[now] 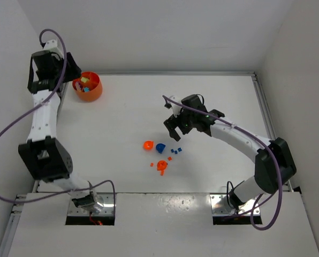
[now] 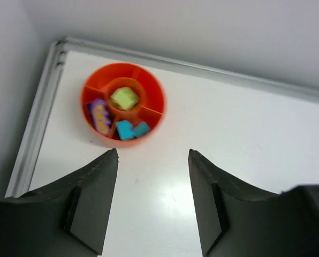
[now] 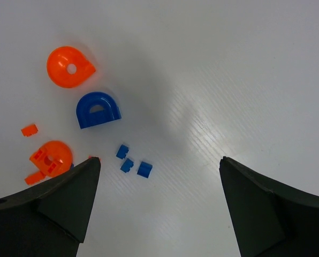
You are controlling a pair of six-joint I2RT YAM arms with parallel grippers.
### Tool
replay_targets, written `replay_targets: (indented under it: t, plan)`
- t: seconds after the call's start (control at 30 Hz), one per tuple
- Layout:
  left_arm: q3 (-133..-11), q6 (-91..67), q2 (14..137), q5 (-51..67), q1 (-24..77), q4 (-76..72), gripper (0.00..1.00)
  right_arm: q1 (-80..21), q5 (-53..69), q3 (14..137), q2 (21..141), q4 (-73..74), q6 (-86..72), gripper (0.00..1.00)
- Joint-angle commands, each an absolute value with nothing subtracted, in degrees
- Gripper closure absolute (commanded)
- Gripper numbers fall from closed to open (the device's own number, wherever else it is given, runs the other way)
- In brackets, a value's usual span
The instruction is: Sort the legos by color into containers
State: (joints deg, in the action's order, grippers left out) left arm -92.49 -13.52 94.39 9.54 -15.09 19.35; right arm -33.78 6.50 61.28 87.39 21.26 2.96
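Orange plastic marked the goal: the round divided bowl (image 2: 149,88) sat in the far left corner of the tabletop (image 1: 122,118). It held a lime green piece (image 2: 124,98) in its middle cup, a purple brick (image 2: 99,115) and teal pieces (image 2: 130,129) in outer compartments. The left claw (image 2: 153,155) hovered above and just short of it, jaws parted and empty.

The unsorted legos lay well apart from the bowl, near the tabletop's centre. The right claw (image 3: 159,160) hung over them, spread wide with nothing in it. Below it were an orange teardrop piece (image 3: 68,67), a blue arch (image 3: 98,110), an orange round studded piece (image 3: 51,157) and three tiny blue bits (image 3: 133,160) bunched together.

The bits looked like the likely trouble: so small and close, a closing claw could pinch two or flick one away. The arch's curved back might squirt out of a poor grip. A blue piece could also land beside the teal ones if the release was aimed loosely.
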Motion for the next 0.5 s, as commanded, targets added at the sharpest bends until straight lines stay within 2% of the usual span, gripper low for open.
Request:
replay_targets:
  t: [0.0,0.07,0.2,0.37,0.47]
  plan:
    - [-81.09,-4.43,81.70,26.95,-15.56,19.51,0.37,-33.05,8.86,60.47,85.43,22.23,5.62,0.10]
    - [-76.49,-1.95,77.28,34.06,-14.86,21.70,0.32,-33.05,10.27,59.24,86.04,23.99,7.64,0.16]
    - [-69.45,5.70,69.62,40.59,-12.22,29.43,0.32,-32.52,13.79,58.19,88.67,27.33,11.95,0.25]
    - [-62.06,6.86,61.37,43.76,-12.22,32.43,0.30,-34.89,18.96,57.56,89.30,25.84,14.24,0.25]
    - [-60.56,6.16,58.63,45.08,-12.22,32.43,0.29,-37.08,18.98,62.12,93.85,26.36,15.38,0.18]
